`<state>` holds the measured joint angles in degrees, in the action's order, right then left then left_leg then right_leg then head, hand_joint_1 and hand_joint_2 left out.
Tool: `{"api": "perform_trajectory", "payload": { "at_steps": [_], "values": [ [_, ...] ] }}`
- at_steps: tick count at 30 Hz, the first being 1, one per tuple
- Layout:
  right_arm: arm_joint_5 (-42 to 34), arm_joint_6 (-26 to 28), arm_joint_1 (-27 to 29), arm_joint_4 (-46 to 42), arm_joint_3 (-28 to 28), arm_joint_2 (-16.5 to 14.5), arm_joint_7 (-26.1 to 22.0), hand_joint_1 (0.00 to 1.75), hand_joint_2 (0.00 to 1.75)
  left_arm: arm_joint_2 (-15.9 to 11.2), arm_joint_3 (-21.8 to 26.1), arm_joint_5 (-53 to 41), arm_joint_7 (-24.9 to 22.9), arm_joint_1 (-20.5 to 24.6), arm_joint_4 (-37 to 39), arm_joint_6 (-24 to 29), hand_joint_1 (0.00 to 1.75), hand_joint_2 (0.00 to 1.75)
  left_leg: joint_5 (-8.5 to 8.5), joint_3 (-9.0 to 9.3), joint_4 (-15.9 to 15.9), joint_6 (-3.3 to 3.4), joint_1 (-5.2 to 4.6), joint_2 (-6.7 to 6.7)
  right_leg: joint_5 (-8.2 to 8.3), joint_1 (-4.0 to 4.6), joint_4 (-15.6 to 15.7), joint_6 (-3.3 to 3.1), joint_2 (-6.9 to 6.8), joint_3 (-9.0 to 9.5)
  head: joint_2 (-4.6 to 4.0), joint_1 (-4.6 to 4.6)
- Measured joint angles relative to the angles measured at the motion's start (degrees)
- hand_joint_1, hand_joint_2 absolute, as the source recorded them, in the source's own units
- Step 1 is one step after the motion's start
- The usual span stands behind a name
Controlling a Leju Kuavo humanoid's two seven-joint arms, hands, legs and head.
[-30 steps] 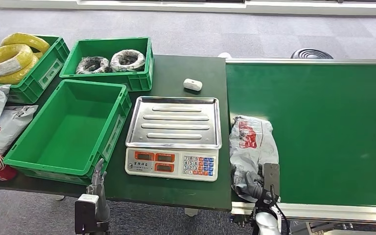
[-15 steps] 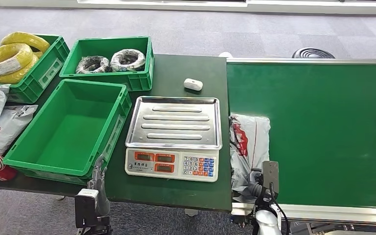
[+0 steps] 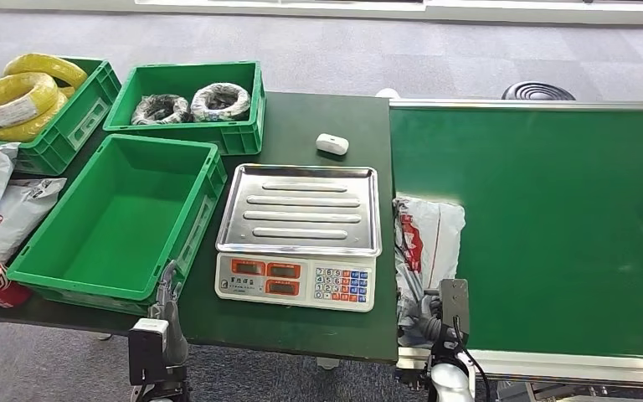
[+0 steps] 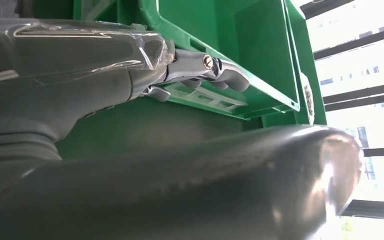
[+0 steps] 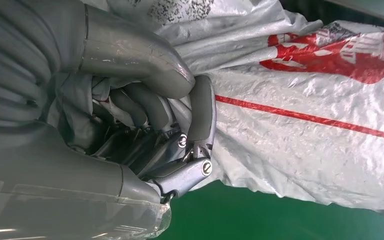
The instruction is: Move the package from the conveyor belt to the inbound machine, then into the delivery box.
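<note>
Head view shows you the right hand point(image 3: 429, 322) low at the belt point(image 3: 552, 218) edge, fingers point(image 5: 145, 107) curled tight into the bag point(image 3: 423, 243), which lies beside the scale point(image 3: 298, 234); your left hand point(image 3: 166, 301) points up at the bench point(image 3: 301, 126) edge by the crate point(image 3: 117, 218), fingers straight, holding nothing.

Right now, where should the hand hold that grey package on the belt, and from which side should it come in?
Probably the near end, from the robot's side. The package lies flat and limp along the belt's left edge, and its near end bunches easily; the right hand already grips gathered film there.
</note>
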<state>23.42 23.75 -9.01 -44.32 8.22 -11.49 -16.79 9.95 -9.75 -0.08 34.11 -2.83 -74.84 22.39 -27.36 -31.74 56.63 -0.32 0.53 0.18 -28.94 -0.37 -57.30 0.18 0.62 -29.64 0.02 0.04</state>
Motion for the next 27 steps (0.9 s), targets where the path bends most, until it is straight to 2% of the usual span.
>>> {"api": "perform_trajectory", "payload": {
  "at_steps": [5, 9, 14, 21, 27],
  "values": [
    [3.20, 2.82, 3.05, -13.53, -2.39, -0.11, -0.45, 1.68, 1.75, 1.58, 1.36, -2.41, -0.41, 1.93, 0.44, -1.91, 0.00, 0.00, 0.15, -0.51, 0.03, 0.06, -0.01, -0.09, 0.11, 0.00, -0.02, 0.05, -0.06, -0.42, 0.00, -0.02],
    [4.30, 5.05, 1.46, -23.46, -2.39, 1.23, -1.31, 1.63, 1.75, 2.25, 1.30, -3.10, 0.39, 2.86, 1.95, -3.62, 0.00, 0.00, 0.15, -0.58, 0.04, 0.06, -0.01, -0.08, 0.11, -0.01, -0.03, 0.06, -0.06, -0.51, 0.00, -0.02],
    [3.59, 6.80, -1.69, -31.81, -0.47, 4.26, -3.79, 1.61, 1.75, 2.25, 0.21, -3.00, 1.04, 1.57, 2.92, -4.43, 0.00, 0.00, 0.15, -0.69, 0.06, 0.06, -0.02, -0.11, 0.10, -0.02, -0.03, 0.06, -0.06, -0.59, 0.00, 0.00],
    [3.70, 8.77, -9.81, -34.06, 0.50, 8.00, -4.93, 1.58, 1.75, 2.25, -1.16, -2.90, 1.04, 1.05, 3.35, -4.45, 0.00, 0.00, 0.18, -0.69, 0.06, 0.08, -0.01, -0.10, 0.13, -0.01, -0.03, 0.06, -0.06, -0.59, -0.01, -0.02],
    [4.80, 9.26, -18.05, -32.42, -0.03, 10.53, -2.77, 1.54, 1.75, 2.25, -1.91, -2.82, 1.04, 0.76, 3.50, -4.50, 0.00, 0.00, 0.20, -0.73, 0.06, 0.08, -0.02, -0.12, 0.14, -0.01, -0.04, 0.07, -0.07, -0.59, 0.00, -0.02]
  ]
}}
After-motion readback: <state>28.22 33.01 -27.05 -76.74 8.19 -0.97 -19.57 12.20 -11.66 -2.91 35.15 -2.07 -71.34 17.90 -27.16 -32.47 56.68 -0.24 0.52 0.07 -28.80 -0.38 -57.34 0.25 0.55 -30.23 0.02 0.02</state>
